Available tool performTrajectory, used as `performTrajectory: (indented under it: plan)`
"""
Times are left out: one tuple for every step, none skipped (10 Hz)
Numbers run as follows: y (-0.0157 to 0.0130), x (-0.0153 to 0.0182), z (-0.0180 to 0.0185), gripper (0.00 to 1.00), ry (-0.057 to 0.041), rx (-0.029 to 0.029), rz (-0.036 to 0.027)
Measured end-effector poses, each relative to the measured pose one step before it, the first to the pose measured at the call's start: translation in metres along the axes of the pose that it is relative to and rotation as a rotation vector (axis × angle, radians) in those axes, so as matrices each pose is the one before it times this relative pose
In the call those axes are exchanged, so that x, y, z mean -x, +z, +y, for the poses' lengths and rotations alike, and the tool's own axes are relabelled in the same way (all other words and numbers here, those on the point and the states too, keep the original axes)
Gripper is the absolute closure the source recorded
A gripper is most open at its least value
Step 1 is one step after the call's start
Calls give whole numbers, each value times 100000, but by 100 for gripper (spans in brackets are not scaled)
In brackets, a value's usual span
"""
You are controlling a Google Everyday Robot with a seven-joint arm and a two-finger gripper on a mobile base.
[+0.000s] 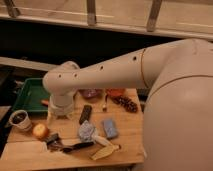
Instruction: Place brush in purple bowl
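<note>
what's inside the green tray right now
Only one end of an orange carrot-like piece shows on the floor of the green tray. The arm and the open end effector, hanging at the tray's right edge, cover its other end and that corner.

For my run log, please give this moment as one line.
gripper open, beside tray | brush on table, untouched | purple bowl far side, without brush

Light wooden slatted table top (127, 140), warm dim light. Behind it a wide dark, near-black band (100, 52), detail not readable. Pale grey ledge (22, 63) runs along the left under that band. Along the top, grey metal railing posts (91, 12) stand on a pale tan surface (120, 11). Gripper (59, 114) hangs over the table's left part, fingers spread.
</note>
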Motion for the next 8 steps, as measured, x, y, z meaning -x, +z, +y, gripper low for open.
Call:
performTrajectory:
  plan:
    - [43,-22,143,35,-291,11,93]
    - [-46,-18,46,35,-308,-236,-81]
    - [10,39,-256,35,-35,-803,-140]
    - [670,69,396,35,-933,-256,448]
    - [1133,77,252,35,-906,217,829]
    - [894,4,157,35,-402,554,956]
    - [1216,-38,232,35,-894,1204,1562]
    - [1470,-163,630,35,-1593,1578,1832]
